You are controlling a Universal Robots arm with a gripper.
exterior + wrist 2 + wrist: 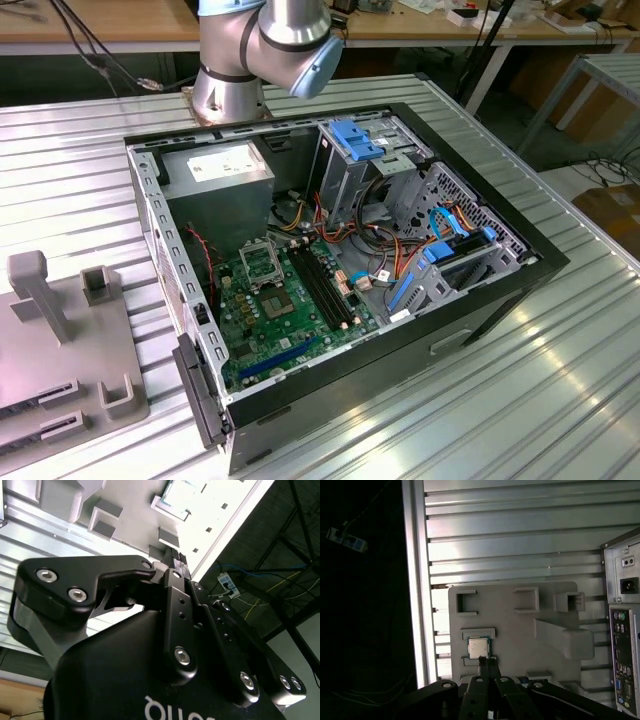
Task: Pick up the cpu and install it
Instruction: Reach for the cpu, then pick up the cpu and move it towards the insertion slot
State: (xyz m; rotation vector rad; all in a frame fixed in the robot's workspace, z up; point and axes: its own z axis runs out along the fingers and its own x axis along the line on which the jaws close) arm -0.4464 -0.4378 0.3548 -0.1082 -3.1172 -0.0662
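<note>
hovering hand pinched together | first wrist view: cpu in tray | exterior view: open case

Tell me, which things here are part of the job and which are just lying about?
Part of the job: cpu in the grey tray; claw; motherboard socket.
Just lying about: power strip; wooden workbench.

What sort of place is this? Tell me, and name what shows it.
Probably a robotics lab bench for computer assembly: an open computer case lies on a ribbed metal table by a robot arm, a cpu sits in a grey fixture tray, and wooden workbenches stand behind.
</note>
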